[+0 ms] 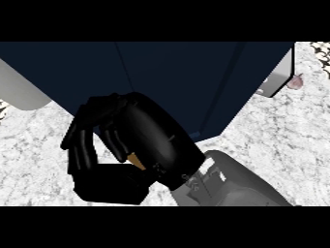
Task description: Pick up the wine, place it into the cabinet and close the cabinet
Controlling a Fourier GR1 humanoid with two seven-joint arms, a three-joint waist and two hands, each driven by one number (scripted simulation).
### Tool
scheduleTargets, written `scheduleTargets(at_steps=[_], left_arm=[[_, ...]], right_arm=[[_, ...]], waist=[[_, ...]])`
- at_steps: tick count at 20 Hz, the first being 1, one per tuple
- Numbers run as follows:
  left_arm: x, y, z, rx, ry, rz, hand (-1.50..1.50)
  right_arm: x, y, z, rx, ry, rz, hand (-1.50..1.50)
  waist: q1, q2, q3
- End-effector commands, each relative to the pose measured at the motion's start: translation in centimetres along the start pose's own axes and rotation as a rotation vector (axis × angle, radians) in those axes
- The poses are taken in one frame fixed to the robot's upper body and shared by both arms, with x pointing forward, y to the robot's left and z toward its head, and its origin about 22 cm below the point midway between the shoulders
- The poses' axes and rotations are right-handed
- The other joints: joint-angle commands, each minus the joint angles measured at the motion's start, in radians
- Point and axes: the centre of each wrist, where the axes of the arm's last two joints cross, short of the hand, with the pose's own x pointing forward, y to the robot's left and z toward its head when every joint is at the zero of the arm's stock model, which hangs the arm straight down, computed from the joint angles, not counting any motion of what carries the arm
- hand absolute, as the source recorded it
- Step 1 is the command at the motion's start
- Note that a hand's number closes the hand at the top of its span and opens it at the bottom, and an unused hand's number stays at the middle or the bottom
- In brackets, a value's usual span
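- Right hand (135,145), black, fills the middle of the view, coming in on a grey forearm (232,186) from the lower right.
- Its fingers (82,145) and thumb are curled round something; only a small tan-orange sliver (135,160) shows in the gap between them. It may be part of the wine, but the hand covers the rest (no label or neck to go by).
- Dark navy cabinet (174,77) stands on the far side, just beyond the hand; its top is cut off at the view's upper edge. Door state hard to make out; 1 pale panel edge (10,77) slants at far left, another (278,77) at far right.
- White marbled counter (281,131) around it.
- Small pinkish object (296,81) at far right, too small to identify.
- Left hand does not appear.
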Motion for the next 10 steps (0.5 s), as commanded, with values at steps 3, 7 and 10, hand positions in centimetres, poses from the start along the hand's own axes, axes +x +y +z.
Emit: scheduleTargets(at_steps=[3,7,10], left_arm=[[-0.1,-0.5,1.0,-0.019,0.039,-0.002,-1.5],[0.1,-0.9,-0.9,-0.04,0.056,0.023,-1.5],[-1.1,-2.4,-1.1,-0.04,0.073,0.025,-1.5]], right_arm=[[-1.4,-4.9,-3.8,-0.072,0.016,0.033,1.5],[-3.6,-7.2,-4.7,-0.094,0.018,0.057,1.5],[-4.7,-10.2,-5.3,-0.126,0.024,0.042,1.5]], waist=[[-0.007,0.002,0.001],[-0.021,0.004,0.001],[-0.028,0.008,0.001]])
